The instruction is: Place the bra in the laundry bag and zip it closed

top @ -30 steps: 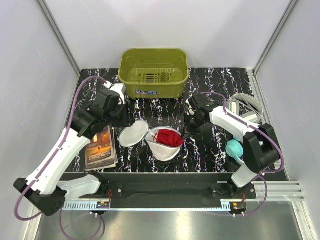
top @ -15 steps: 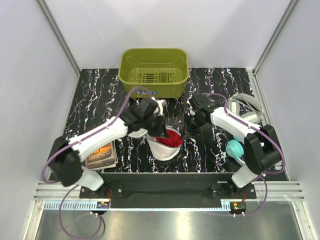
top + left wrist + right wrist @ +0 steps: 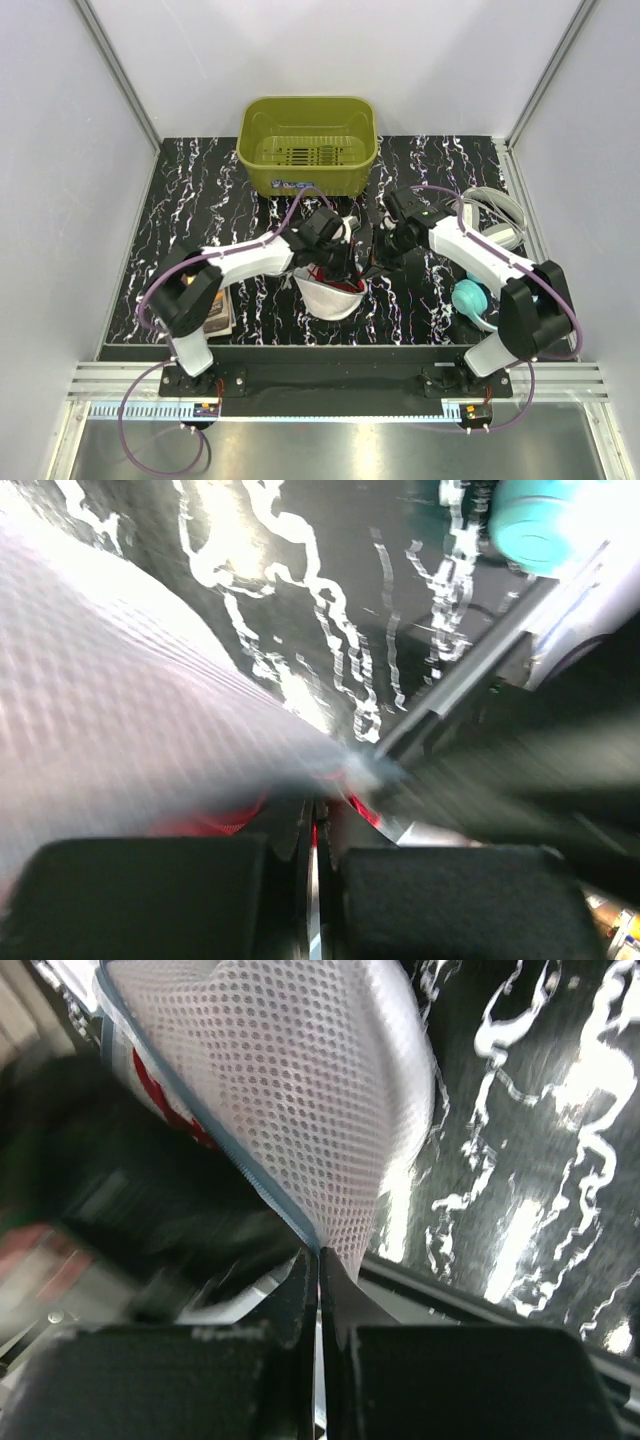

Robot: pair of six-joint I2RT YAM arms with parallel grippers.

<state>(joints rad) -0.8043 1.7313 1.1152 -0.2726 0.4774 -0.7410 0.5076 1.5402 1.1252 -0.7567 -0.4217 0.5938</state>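
Top view: laundry bag (image 3: pixel 325 300) sits mid-worktop toward the near edge. The bra (image 3: pixel 340 284) is inside it, with just a red sliver showing below my left jaws. Both my arms meet at the right end of the bag's rim. The olive basket (image 3: pixel 308 145) is at the far edge, well apart. Left wrist view: my left jaws are fully closed at the rim, white mesh to their left, red just above the pads. It's blurred, so I can't tell if the zipper pull is actually between them. Right wrist view: my right jaws are pinched shut on the bag's zipper seam, mesh face bulging above, red visible through the open gap. My read is that the bra is loaded and zipping is the step. Use the right as anchor and keep the seam taut. The left should pull along the rim's curve, slowly and not straight. Check that no strap lies in the teeth path. If the left only has mesh, re-grip on the tab first.
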